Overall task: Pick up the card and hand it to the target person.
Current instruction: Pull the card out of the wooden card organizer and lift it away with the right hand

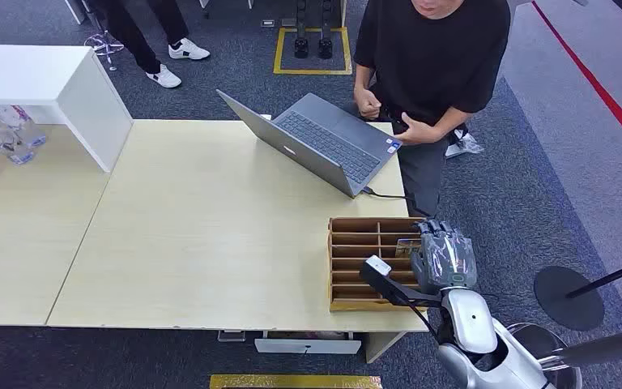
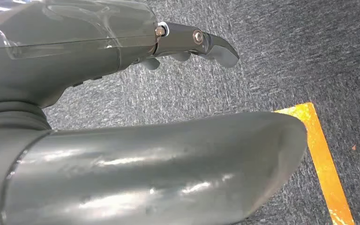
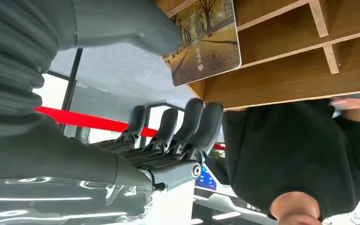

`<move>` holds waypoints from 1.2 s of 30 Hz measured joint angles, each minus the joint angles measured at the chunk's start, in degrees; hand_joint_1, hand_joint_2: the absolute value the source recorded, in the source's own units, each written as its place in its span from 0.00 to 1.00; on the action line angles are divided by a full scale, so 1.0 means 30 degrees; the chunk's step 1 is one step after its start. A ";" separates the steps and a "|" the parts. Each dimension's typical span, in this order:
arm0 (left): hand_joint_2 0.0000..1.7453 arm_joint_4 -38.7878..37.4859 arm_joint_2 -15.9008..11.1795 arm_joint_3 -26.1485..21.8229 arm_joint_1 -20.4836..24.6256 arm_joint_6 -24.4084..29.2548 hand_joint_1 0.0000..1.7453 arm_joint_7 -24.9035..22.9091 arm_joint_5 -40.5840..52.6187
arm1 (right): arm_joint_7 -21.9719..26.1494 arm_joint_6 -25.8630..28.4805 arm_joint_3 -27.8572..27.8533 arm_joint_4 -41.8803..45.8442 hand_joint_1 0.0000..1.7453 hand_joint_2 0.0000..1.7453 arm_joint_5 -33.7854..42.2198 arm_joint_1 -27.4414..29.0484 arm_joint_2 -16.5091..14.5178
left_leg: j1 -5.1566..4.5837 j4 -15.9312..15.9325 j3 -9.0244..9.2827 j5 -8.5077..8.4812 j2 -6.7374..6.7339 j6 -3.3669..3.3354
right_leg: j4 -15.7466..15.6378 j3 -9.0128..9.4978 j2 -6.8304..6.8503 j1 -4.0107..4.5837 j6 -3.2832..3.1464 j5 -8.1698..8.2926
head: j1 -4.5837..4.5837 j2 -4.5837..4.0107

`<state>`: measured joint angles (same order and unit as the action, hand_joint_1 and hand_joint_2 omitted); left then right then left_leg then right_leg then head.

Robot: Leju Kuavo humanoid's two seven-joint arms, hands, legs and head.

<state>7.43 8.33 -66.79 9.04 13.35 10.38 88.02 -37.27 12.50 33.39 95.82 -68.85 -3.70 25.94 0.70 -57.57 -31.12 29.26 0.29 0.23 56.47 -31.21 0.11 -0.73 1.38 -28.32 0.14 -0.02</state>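
Pale wooden tabletop (image 1: pixel 210 243) is being viewed from above, with grey carpet around it. A card (image 3: pixel 205 42), printed with an autumn tree-lined path and a line of small characters, is being seen in the wooden slotted organizer (image 1: pixel 356 267) at the table's right front corner. Its long axis is running into a slot, one end projecting past the organizer's edge. The right hand (image 1: pixel 444 258) is being held against the organizer, thumb at the card and fingers (image 3: pixel 187 126) half curled; a grip cannot be confirmed. The left hand (image 2: pixel 136 108) is being held over carpet, nothing in it, fingers straight. A person (image 1: pixel 433 57) in black is being seen behind a laptop (image 1: pixel 316 142).
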 joint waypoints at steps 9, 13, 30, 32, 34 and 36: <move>0.00 0.0000 -0.0007 0.0007 0.0018 -0.0007 0.00 -0.0035 0.0000 | -0.0003 -0.0149 -0.0004 -0.0184 0.52 1.00 0.0000 -0.0001 0.0000 | 0.0000 0.0000 0.0000 0.0000 0.0000 0.0000 | 0.0000 0.0000 0.0000 0.0000 0.0000 0.0000 | 0.0000 0.0000; 0.00 0.0000 -0.0007 0.0011 0.0029 -0.0009 0.00 -0.0060 0.0002 | 0.0000 -0.0191 -0.0004 -0.0213 0.52 1.00 0.0000 -0.0001 0.0000 | 0.0000 0.0000 0.0000 0.0000 0.0000 0.0000 | 0.0000 0.0000 0.0000 0.0000 0.0000 0.0000 | -0.0002 0.0000; 0.00 0.0000 0.0000 0.0047 0.0087 -0.0015 0.00 -0.0146 0.0004 | 0.0118 -0.0384 0.0060 -0.0610 0.54 1.00 0.0004 -0.0003 -0.0024 | 0.0000 0.0000 0.0000 0.0000 0.0000 0.0000 | 0.0000 0.0001 0.0001 0.0000 0.0000 0.0000 | -0.0002 0.0000; 0.00 0.0000 0.0000 0.0056 0.0090 -0.0015 0.00 -0.0146 0.0002 | 0.0164 -0.0415 0.0082 -0.0646 0.53 1.00 0.0015 -0.0007 -0.0033 | 0.0000 0.0000 0.0000 0.0000 0.0000 0.0000 | 0.0000 0.0002 0.0001 0.0000 0.0000 0.0000 | -0.0002 0.0000; 0.00 0.0000 0.0000 0.0071 0.0092 -0.0015 0.00 -0.0147 0.0000 | 0.0201 -0.0415 0.0106 -0.0703 0.53 1.00 0.0015 -0.0013 -0.0044 | 0.0000 0.0000 0.0001 0.0000 0.0000 0.0000 | 0.0000 0.0002 0.0000 0.0000 0.0000 0.0000 | 0.0000 0.0000; 0.00 0.0000 0.0000 0.0104 0.0093 -0.0015 0.00 -0.0147 0.0000 | 0.0224 -0.0413 0.0118 -0.0741 0.55 1.00 0.0015 -0.0021 -0.0051 | 0.0000 0.0000 0.0002 0.0000 0.0000 0.0000 | 0.0000 0.0003 0.0000 0.0000 0.0000 0.0001 | -0.0002 0.0000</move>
<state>7.43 8.33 -66.48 9.32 13.31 9.94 88.02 -36.59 11.26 33.74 93.60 -68.81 -3.76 25.79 0.70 -57.57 -31.12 29.26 0.29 0.23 56.47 -31.20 0.11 -0.73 1.38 -28.32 0.14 -0.02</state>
